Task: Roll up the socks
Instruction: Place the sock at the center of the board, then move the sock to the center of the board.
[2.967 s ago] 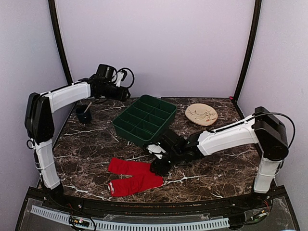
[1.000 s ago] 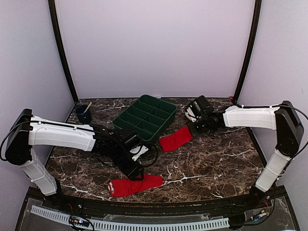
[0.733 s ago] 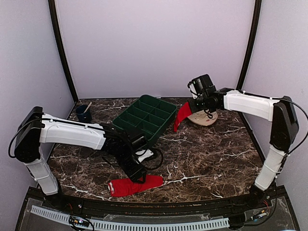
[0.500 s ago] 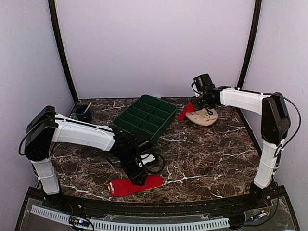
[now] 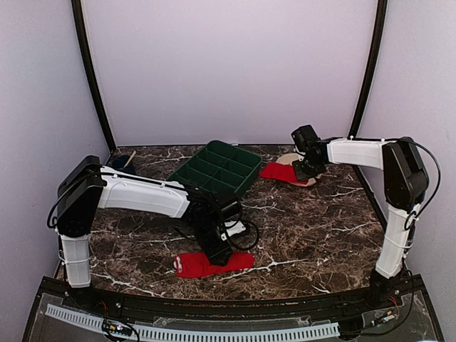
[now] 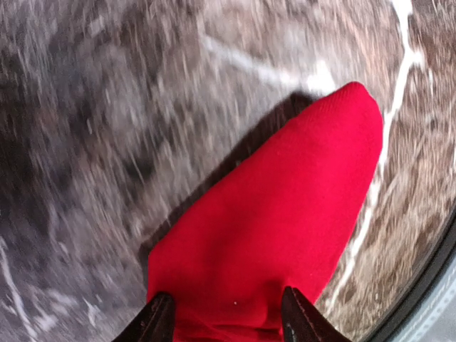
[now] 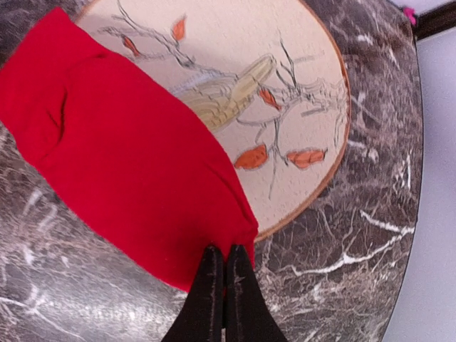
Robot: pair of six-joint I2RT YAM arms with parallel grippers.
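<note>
Two bright red socks show. One sock [image 5: 214, 263] [image 6: 285, 206] lies flat near the table's front edge. My left gripper [image 5: 219, 251] [image 6: 226, 315] stands open on it, both fingertips [image 6: 158, 319] pressing into the fabric, which puckers between them. The other sock [image 5: 280, 172] [image 7: 128, 171] is at the back right, partly over a plate. My right gripper [image 5: 302, 171] [image 7: 224, 249] is shut on that sock's edge, its fingers pinched together.
The painted wooden plate [image 5: 312, 178] [image 7: 299, 92] lies under the far sock. A green compartment tray [image 5: 217, 172] stands at the back middle. A dark blue cup [image 5: 121, 162] sits at the back left, behind the left arm.
The right gripper swung its sock to the back right and raised it over the plate's edge. The left gripper slid right over the front sock, and that sock shifted right with it.
</note>
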